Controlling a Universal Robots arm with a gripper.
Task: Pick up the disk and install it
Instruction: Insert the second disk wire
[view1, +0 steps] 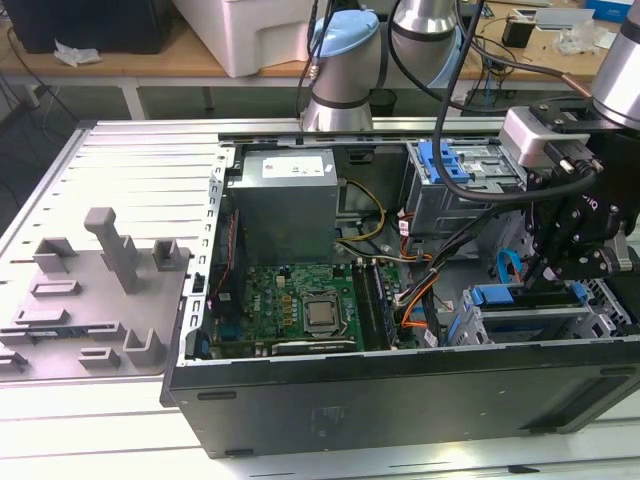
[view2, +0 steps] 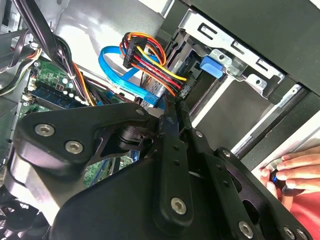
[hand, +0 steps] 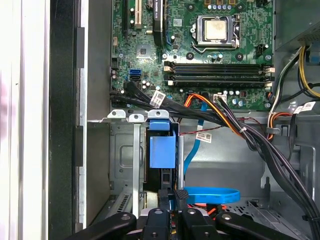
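Finds the disk (hand: 162, 150) standing edge-on in a slot of the grey cage (hand: 122, 150), at the lower corner of the open case (view1: 400, 400) on the exterior view's right, with its blue bracket tab facing out. Puts the gripper (hand: 171, 196) right at the slot's mouth, closed to a thin gap in both wrist views; cannot tell whether it pinches the bracket's end or merely rests against it. Judges jamming the main risk: a slightly tilted disk would bind the smooth plastic bracket against the cage's folded sheet-metal rails and leave the drive half seated. Sees a second hazard in the flat blue ribbon cable (hand: 207, 194) looped just beside the gripper, and in the bundle of black, orange and red wires (hand: 240, 130) draped past the cage's end, soft enough to snag or get pinched. Notes a person's hand (view2: 295, 167) resting outside the case wall, near the arm's path. Contrasts hard matte-black gripper links with the bare green motherboard (hand: 200, 50) beyond.
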